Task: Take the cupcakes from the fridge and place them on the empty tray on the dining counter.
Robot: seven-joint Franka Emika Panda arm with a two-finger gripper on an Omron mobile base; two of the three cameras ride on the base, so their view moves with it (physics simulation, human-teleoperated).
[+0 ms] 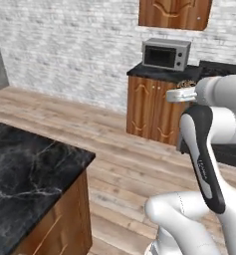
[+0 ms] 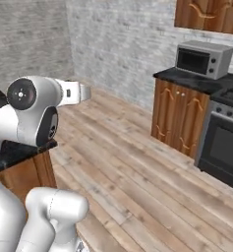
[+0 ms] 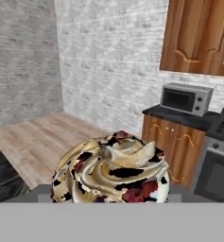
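A cupcake (image 3: 111, 172) with pale swirled frosting and red bits sits right in front of the hand camera, held between the fingers. My gripper (image 1: 180, 94) (image 2: 83, 92) is shut on it and carries it high over the wooden floor. The dining counter (image 1: 30, 169) with its black veined marble top stands to the left of the arm, and its corner (image 2: 14, 150) shows behind the arm in the right base view. The bare part of the marble in view has nothing on it. The fridge and the tray are out of view.
A steel microwave (image 1: 166, 54) (image 2: 203, 59) sits on a dark-topped wooden cabinet (image 1: 152, 107) against the brick wall. A black stove (image 2: 226, 142) stands to its right. Open wooden floor (image 2: 137, 172) lies between the counter and the cabinets.
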